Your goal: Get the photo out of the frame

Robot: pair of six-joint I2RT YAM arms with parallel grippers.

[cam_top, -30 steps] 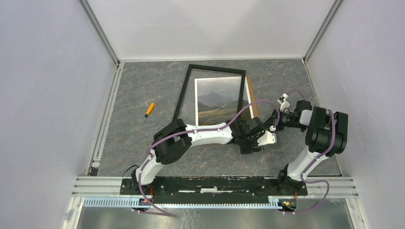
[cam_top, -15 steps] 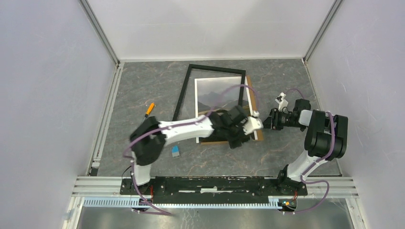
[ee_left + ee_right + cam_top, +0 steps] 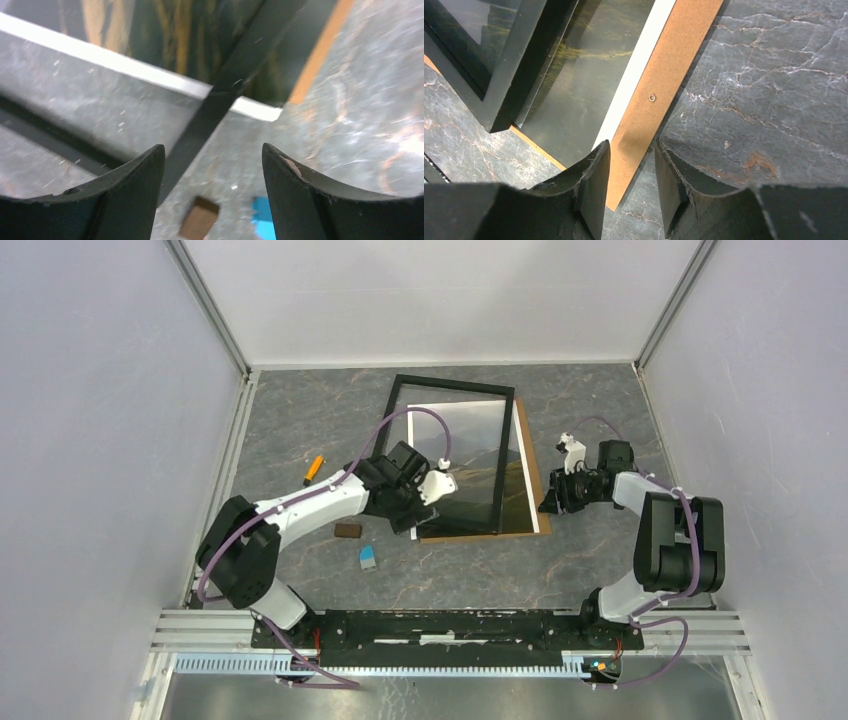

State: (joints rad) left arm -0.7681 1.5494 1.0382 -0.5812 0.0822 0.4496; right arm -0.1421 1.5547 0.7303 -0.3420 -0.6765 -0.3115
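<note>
Your left hand (image 3: 211,150) stood wide open with nothing between its fingers, poised over the near left part of the frame (image 3: 455,385). Directly below it, in the blurred wrist view, one black frame bar crossed the white edge of the photo (image 3: 150,30). Your right hand (image 3: 631,147) had its fingers only a narrow gap apart and held nothing. It sat over the near right corner of the board (image 3: 674,70), one finger above the photo's white border and the other at the board's outer edge. You could not tell whether the tips touched the board. A small metal eyelet (image 3: 652,97) showed in the board just beyond that hand. The photo lay face up on the board, which showed as a brown strip along the photo's right and near sides. The frame lay skewed over both at the middle of the surface (image 3: 300,410), toward its far side. Its right bar ran down across the photo, so a strip of print and the white border lay outside the frame on the right. Left of the frame's near end sat a small brown block (image 3: 348,531), with a blue piece (image 3: 368,558) just nearer the arm bases. A screwdriver (image 3: 314,468) lay farther left, apart from both.
</note>
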